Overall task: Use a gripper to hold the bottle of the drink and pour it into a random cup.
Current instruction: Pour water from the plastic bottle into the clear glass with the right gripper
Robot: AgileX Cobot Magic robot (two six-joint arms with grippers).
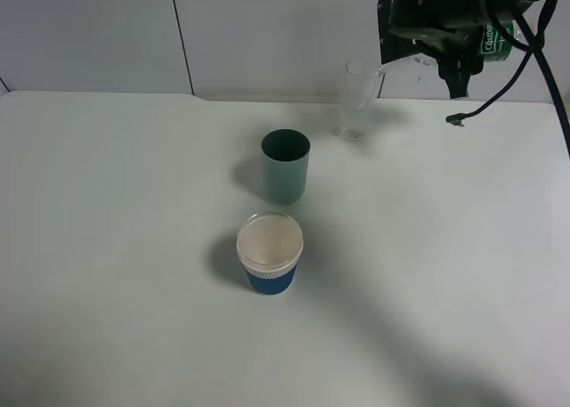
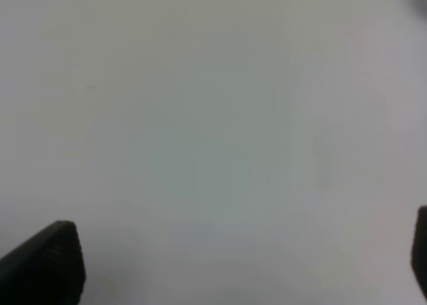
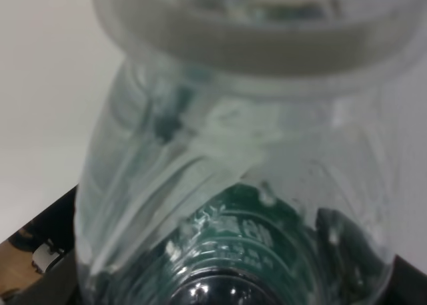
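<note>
My right gripper (image 1: pixel 450 35) hangs high at the back right, shut on the bottle of the drink (image 1: pixel 496 40). The bottle is tipped over sideways; its green label shows behind the fingers and its clear neck points left toward the cup (image 1: pixel 356 100). That cup, a tall clear glass, stands upright just below and left of the neck. Up close in the right wrist view, the bottle (image 3: pixel 233 185) fills the picture, with water inside and the rim above it. My left gripper (image 2: pixel 233 265) is open over bare white table, with nothing between its fingers (image 2: pixel 47 265).
A teal-green cup (image 1: pixel 285 165) stands in the middle of the white table (image 1: pixel 107 247). A blue paper cup (image 1: pixel 270 252) with a white rim sits just in front of it. Black cables (image 1: pixel 543 60) trail from the right arm near the back edge.
</note>
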